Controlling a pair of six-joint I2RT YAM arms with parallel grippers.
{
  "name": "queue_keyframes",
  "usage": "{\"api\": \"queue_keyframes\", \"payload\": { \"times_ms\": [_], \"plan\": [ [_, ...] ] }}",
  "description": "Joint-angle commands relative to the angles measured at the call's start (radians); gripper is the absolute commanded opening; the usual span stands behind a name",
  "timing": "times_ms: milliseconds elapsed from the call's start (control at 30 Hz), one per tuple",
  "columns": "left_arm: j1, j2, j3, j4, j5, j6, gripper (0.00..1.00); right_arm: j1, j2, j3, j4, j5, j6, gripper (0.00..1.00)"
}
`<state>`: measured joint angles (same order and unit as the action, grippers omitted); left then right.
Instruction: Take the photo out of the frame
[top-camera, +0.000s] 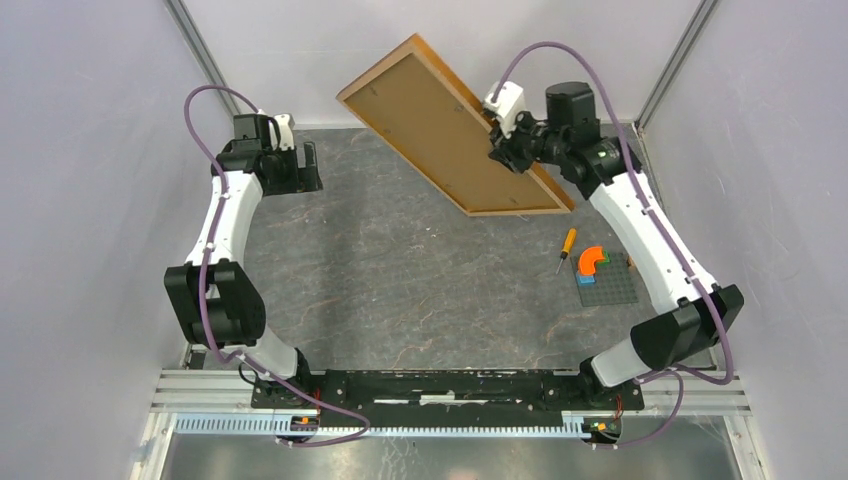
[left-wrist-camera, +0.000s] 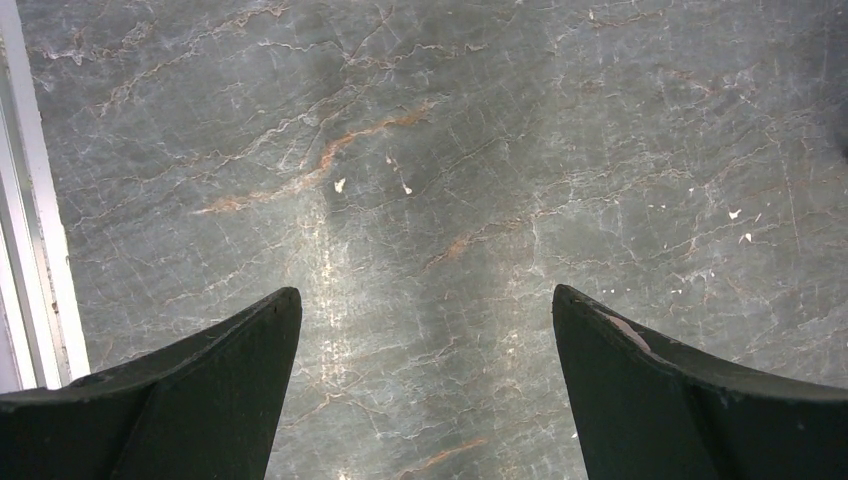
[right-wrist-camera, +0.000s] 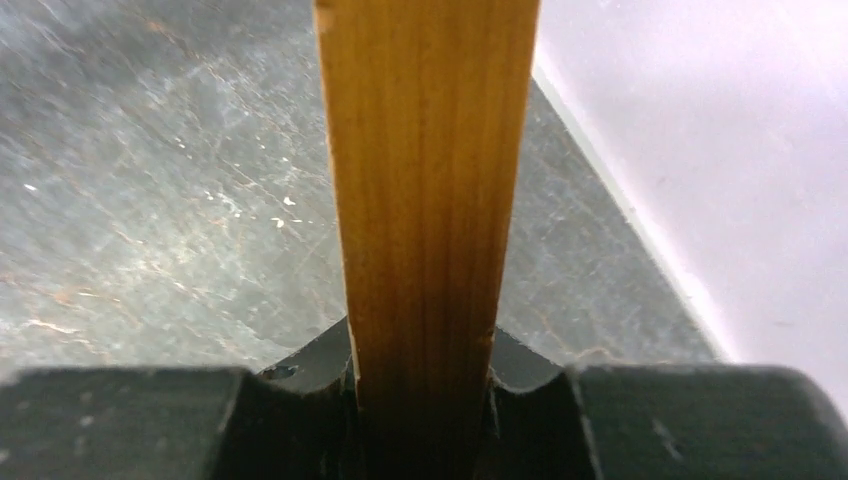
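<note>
The frame (top-camera: 440, 125), with orange-brown moulding and a brown fibreboard back, is held tilted above the back of the table, its back facing the camera. My right gripper (top-camera: 500, 148) is shut on its right-hand edge. In the right wrist view the wooden moulding (right-wrist-camera: 425, 200) runs up between the jaws, which press on both its sides. The photo is hidden. My left gripper (top-camera: 300, 170) is open and empty at the far left; in the left wrist view its fingers (left-wrist-camera: 200, 400) stand wide apart over bare table.
A yellow-handled screwdriver (top-camera: 565, 248) lies on the right. Beside it a grey baseplate (top-camera: 610, 285) carries an orange curved block (top-camera: 590, 260) and small coloured bricks. White enclosure walls stand at back and sides. The table top (top-camera: 400, 290) is dark marbled.
</note>
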<state>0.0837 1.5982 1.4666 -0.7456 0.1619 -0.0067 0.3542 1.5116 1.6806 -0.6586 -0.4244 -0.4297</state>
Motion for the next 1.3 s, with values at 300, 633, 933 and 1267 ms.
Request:
{"api": "queue_keyframes", "payload": {
  "times_ms": [300,633,933,1267],
  "plan": [
    [0.041,-0.002,0.040,0.019,0.008,-0.050,1.00,0.307,-0.193,-0.299,0.434,0.418,-0.325,0.00],
    [0.179,0.056,0.080,0.025,0.029,-0.114,1.00,0.467,-0.307,-0.777,0.836,0.595,-0.422,0.00],
    [0.218,0.033,0.038,0.014,0.026,-0.080,1.00,0.575,-0.310,-1.096,1.150,0.649,-0.536,0.00],
    [0.224,-0.014,-0.080,0.019,0.060,-0.062,1.00,0.659,-0.182,-1.304,1.374,0.678,-0.584,0.00]
  ]
}}
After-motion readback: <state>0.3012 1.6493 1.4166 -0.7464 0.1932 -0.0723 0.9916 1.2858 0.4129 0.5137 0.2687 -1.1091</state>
